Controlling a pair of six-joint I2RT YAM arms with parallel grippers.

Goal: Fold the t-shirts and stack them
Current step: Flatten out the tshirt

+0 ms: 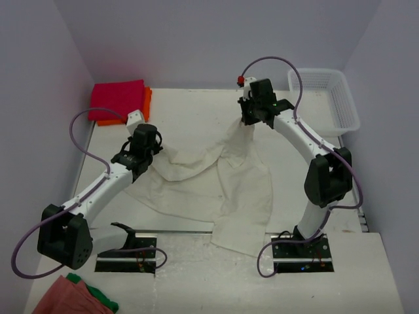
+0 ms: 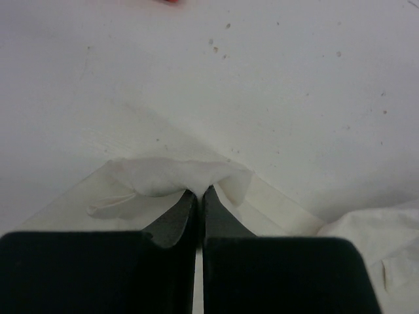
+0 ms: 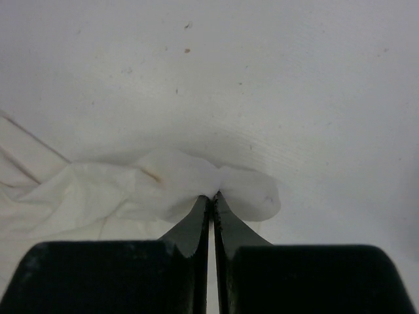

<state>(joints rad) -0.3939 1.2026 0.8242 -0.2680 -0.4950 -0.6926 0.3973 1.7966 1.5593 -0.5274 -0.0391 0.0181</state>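
The cream-white t-shirt (image 1: 226, 186) lies spread and wrinkled across the middle of the table, its lower part hanging past the near edge. My left gripper (image 1: 139, 157) is shut on its left edge; the pinched cloth (image 2: 177, 175) bunches at the fingertips. My right gripper (image 1: 252, 118) is shut on its far right corner, which puffs out at the tips (image 3: 196, 180). The magenta-red t-shirt (image 1: 118, 98) lies folded at the back left on top of the orange t-shirt (image 1: 146, 98), of which only an edge shows.
A white mesh basket (image 1: 324, 98) stands at the back right. A salmon-pink cloth (image 1: 65, 297) and a green cloth (image 1: 101, 301) lie at the near left corner. Purple walls close in the left, back and right sides.
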